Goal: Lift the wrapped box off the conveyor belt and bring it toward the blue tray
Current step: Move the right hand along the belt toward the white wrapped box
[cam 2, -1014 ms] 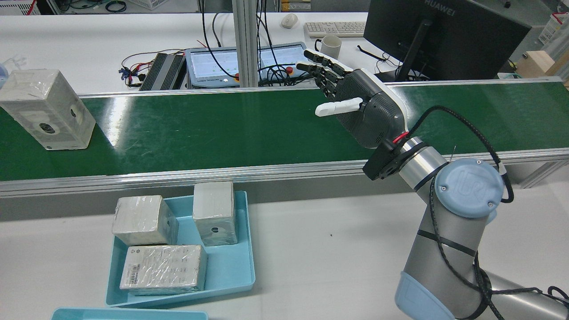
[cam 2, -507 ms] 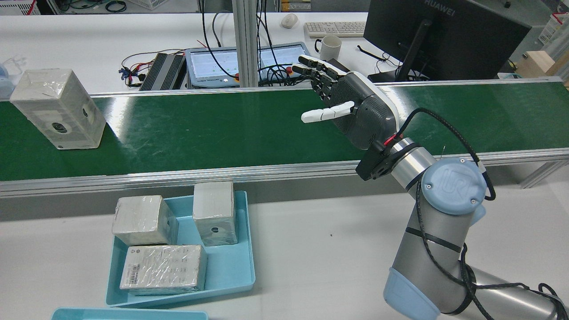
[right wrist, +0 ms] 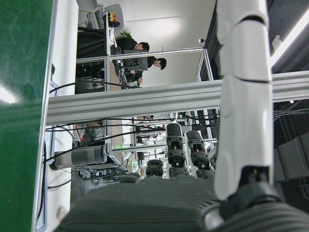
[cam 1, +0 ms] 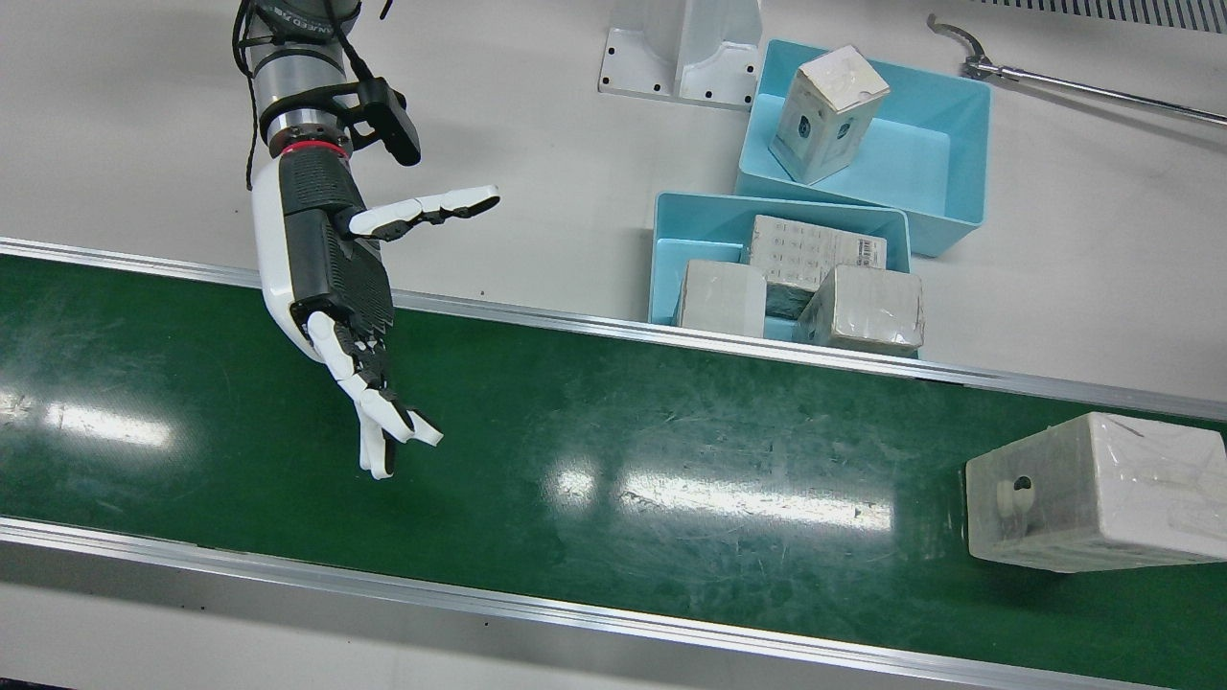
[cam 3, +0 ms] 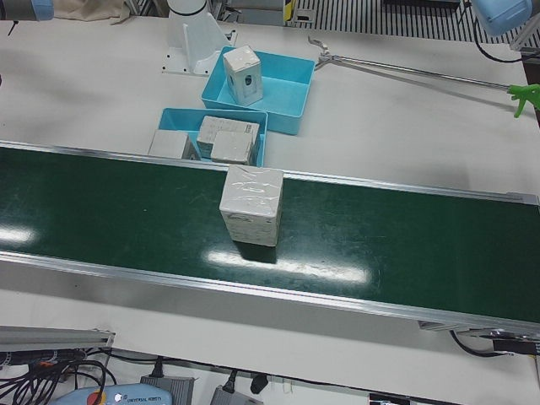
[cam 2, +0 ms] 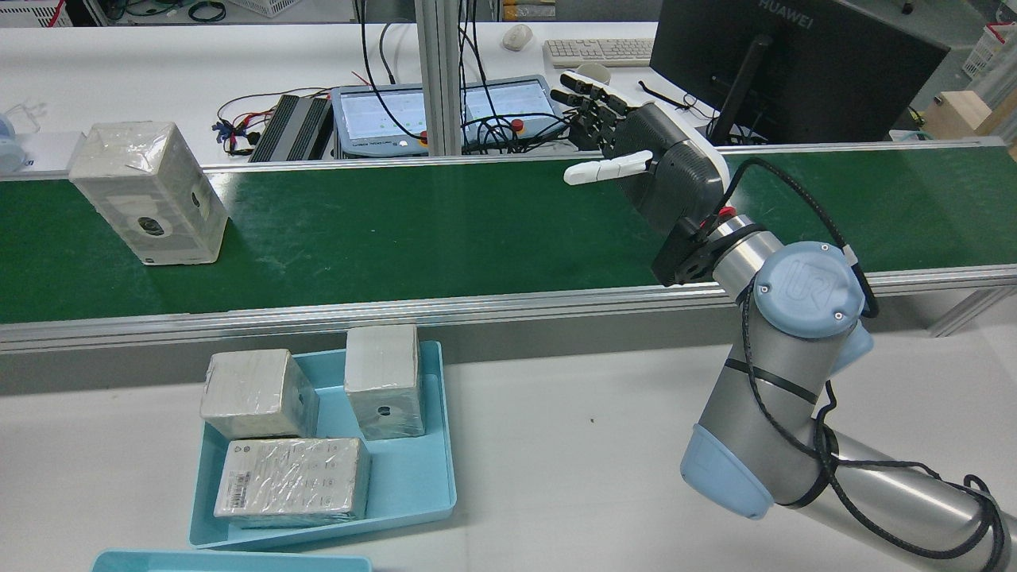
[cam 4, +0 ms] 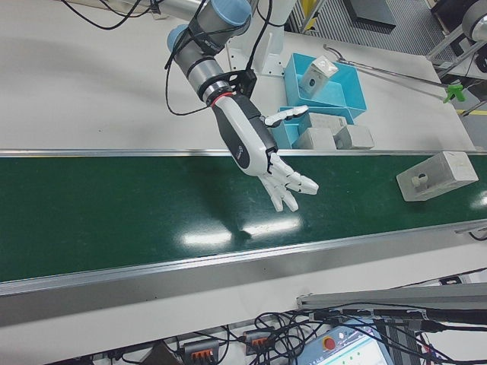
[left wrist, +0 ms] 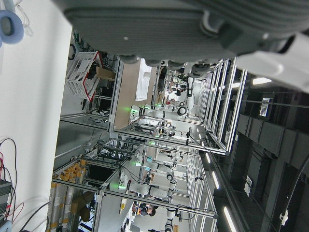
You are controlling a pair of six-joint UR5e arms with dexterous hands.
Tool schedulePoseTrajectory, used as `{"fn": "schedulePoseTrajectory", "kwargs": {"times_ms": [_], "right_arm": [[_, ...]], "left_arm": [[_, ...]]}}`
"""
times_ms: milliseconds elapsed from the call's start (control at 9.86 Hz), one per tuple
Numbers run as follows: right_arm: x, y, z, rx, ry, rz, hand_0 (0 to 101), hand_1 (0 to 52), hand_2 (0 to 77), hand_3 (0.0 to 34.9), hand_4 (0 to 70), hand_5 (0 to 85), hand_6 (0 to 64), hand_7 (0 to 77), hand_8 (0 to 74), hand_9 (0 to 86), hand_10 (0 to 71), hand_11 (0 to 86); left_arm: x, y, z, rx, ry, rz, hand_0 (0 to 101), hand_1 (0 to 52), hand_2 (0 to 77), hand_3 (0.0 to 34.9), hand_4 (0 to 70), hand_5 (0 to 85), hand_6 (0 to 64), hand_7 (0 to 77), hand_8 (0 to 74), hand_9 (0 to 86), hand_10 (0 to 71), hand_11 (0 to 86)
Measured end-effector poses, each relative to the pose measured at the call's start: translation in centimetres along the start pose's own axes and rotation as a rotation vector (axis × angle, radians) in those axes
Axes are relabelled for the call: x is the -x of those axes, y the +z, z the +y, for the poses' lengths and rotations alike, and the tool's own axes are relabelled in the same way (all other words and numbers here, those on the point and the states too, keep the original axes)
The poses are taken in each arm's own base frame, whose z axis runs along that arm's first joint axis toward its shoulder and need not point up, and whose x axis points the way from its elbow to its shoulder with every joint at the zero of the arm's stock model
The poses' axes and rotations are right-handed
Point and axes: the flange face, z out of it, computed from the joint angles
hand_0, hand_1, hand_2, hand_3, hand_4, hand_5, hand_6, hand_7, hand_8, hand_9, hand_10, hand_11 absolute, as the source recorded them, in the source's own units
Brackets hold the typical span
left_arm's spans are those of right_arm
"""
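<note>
The wrapped box [cam 2: 147, 195] is white, film-wrapped, and stands on the green conveyor belt [cam 2: 445, 230] at the rear view's left. It also shows in the front view [cam 1: 1093, 494], the left-front view [cam 3: 251, 205] and the right-front view [cam 4: 436, 176]. My right hand [cam 2: 647, 163] is open and empty, held above the belt's far half, well to the right of the box; it also shows in the front view [cam 1: 331, 278]. The blue tray [cam 2: 417, 477] lies on the table beside the belt's near rail. My left hand [left wrist: 159, 29] shows only as a grey palm in its own view.
The blue tray holds three wrapped boxes [cam 2: 290, 481]. A second blue tray [cam 1: 891, 153] behind it holds one box [cam 1: 826, 113]. A metal rail [cam 2: 493, 306] runs between the belt and the table. A monitor, cables and a tablet stand beyond the belt's far rail.
The wrapped box has ridden rightward along the belt in the rear view. My right hand has moved toward the belt's far rail, still open.
</note>
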Motion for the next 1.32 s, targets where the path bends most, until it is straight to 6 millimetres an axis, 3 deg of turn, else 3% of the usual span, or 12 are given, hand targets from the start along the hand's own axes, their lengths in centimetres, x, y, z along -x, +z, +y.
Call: {"fn": "schedulePoseTrajectory", "kwargs": {"times_ms": [304,507,812,1116,1319], "right_arm": [[1.5,0.5,0.3,0.007,-0.010,-0.023,49,14.7,7.1,0.0,13.6,10.9,6.5,17.5,4.9,4.4,0.0,1.1],[0.1,0.3,0.5,0.008,-0.007,-0.002,48,13.1,7.6,0.0,11.5,10.4,6.5,17.5,4.9,4.9,0.0,1.1],[-3.1,0.1,0.7,0.008,-0.029,0.036,48,15.3,8.2,0.0,9.3,10.4,6.5,16.4,3.8,2.7,0.0,1.1],[-5.6,1.9,0.5,-0.001,-0.044,0.044,49,15.3,8.2,0.0,8.7,10.4,6.5,16.4,3.3,2.7,0.0,1.1],[-6.0,2.8,0.2,-0.008,-0.050,0.019,49,15.3,8.2,0.0,12.0,13.1,6.5,18.0,1.6,3.3,0.0,1.1]], "left_arm": [[0.0,0.0,0.0,0.000,0.000,0.000,0,0.0,0.5,0.0,0.0,1.1,0.5,0.5,0.5,0.5,0.0,0.5],[0.0,0.0,0.0,0.000,0.000,0.000,0,0.0,0.5,0.0,0.0,1.1,0.5,0.5,0.5,0.0,0.0,0.5],[0.0,0.0,0.0,0.000,0.000,0.000,0,0.0,1.1,0.0,0.0,1.1,0.0,0.5,0.5,0.5,0.0,0.5],[0.0,0.0,0.0,0.000,0.000,0.000,0,0.0,0.5,0.0,0.0,1.1,0.5,0.5,0.5,0.5,0.0,0.5],[0.0,0.0,0.0,0.000,0.000,0.000,0,0.0,0.5,0.0,0.0,1.1,0.5,0.5,0.5,0.0,0.0,0.5]]}}
